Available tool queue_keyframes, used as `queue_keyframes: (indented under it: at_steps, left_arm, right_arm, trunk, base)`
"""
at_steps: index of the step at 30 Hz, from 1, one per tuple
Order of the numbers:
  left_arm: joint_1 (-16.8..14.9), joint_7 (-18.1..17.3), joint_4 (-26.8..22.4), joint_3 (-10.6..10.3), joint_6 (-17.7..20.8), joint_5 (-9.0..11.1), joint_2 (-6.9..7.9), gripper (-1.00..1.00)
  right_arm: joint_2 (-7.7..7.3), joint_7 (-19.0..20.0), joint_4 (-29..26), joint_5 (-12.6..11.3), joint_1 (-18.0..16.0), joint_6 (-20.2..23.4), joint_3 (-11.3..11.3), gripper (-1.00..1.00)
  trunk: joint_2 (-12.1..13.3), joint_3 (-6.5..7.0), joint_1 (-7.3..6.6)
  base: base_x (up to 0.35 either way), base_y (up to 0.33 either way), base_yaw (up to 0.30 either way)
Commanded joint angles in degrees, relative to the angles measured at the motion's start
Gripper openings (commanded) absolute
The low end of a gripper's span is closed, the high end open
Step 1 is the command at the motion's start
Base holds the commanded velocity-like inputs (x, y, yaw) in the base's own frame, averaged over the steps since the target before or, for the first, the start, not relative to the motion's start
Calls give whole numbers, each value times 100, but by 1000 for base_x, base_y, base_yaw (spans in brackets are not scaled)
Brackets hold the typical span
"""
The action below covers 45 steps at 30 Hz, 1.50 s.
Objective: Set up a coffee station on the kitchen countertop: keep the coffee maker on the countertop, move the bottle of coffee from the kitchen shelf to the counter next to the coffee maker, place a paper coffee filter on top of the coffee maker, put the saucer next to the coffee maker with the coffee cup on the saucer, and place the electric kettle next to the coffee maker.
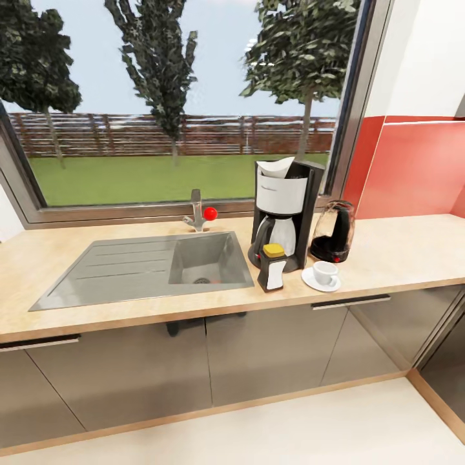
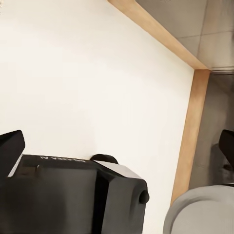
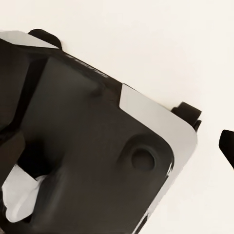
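A pale floor (image 1: 323, 426) and a run of grey cabinet fronts (image 1: 271, 349) lie nearest the robot's head camera, below the light wood-grain countertop (image 1: 400, 252) where the coffee station appears fully laid out.

From left, the inset steel sink (image 1: 148, 265) and its tap (image 1: 196, 213) with a red knob take up the left half of the worktop. To their right stands the coffee maker (image 1: 284, 206), with the paper coffee filter (image 1: 276, 168) seated in its open top, where it would be needed for brewing. The bottle of coffee (image 1: 272, 267) stands just in front of the machine at the near edge. Just right of it, the coffee cup (image 1: 325, 272) sits on the saucer (image 1: 311, 279). Beyond the cup, the electric kettle (image 1: 334, 232) stands close beside the machine's right flank. The tight grouping looks deliberate, with every item within reach of the brewer, and little of the task seems left.

A wide window (image 1: 161, 97) behind looks onto lawn, trees and a fence, and a red wall panel (image 1: 413, 168) runs along the far right.

In the left wrist view the left gripper (image 2: 117, 146) hangs over the floor with its fingertips spread wide and nothing between them, above the robot's dark base (image 2: 73, 195). The right gripper (image 3: 117, 146) also points down at the base; whether it is spread or closed cannot be told
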Motion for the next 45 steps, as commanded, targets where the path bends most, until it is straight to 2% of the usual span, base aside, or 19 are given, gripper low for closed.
queue_keyframes:
  at_steps: [1,4,5,9,16,18,22,25,27,30,36,45]
  left_arm:
    - [-3,-2,-1,-49,23,57,2,100]
    - [-3,91,0,-50,17,58,2,100]
    - [-3,222,2,-50,15,61,2,100]
    - [-3,651,3,-58,13,61,-3,100]
    - [-3,725,5,-64,13,62,-17,100]
    - [-3,727,-1,-70,11,58,-34,100]
    - [-3,728,1,-76,12,57,-55,100]
    - [-3,728,3,-81,12,57,-79,100]
    - [-3,728,4,-84,14,56,-166,100]
    - [-3,728,0,-83,14,56,-244,100]
    - [-3,728,3,-85,13,56,-371,100]
    - [-3,728,5,-85,13,56,-428,100]
  right_arm:
    - [47,11,33,32,-2,-23,-20,100]
    - [166,-67,126,38,-2,-85,-20,100]
    - [218,-177,161,37,-2,-96,-20,100]
    - [267,-383,186,19,-2,-88,-33,100]
    - [299,-601,217,17,-2,-118,-30,100]
    - [390,-964,286,26,-2,-132,-26,100]
    - [422,-1628,330,39,-2,-136,-23,100]
    - [427,-1990,338,45,-2,-136,-21,100]
    - [430,-2564,341,49,-2,-138,-17,100]
    - [431,-2927,343,44,-2,-142,-13,100]
    - [433,-3081,343,32,-2,-147,-11,100]
    - [435,-3110,342,34,-2,-148,-11,100]
  trunk:
    - [-3,-6,0]
    - [-3,-6,0]
    - [-3,-6,0]
    - [-3,-6,0]
    - [-3,-6,0]
    - [-3,-6,0]
    - [-3,-6,0]
    - [-3,-6,0]
    - [-3,-6,0]
    - [-3,-6,0]
    - [-3,-6,0]
    - [-3,-6,0]
  base:
    - [0,0,0]
    - [0,0,0]
    - [0,0,0]
    - [0,0,0]
    - [0,0,0]
    - [0,0,0]
    - [0,0,0]
    - [0,0,0]
    - [0,0,0]
    - [0,0,0]
    - [0,0,0]
    - [0,0,0]
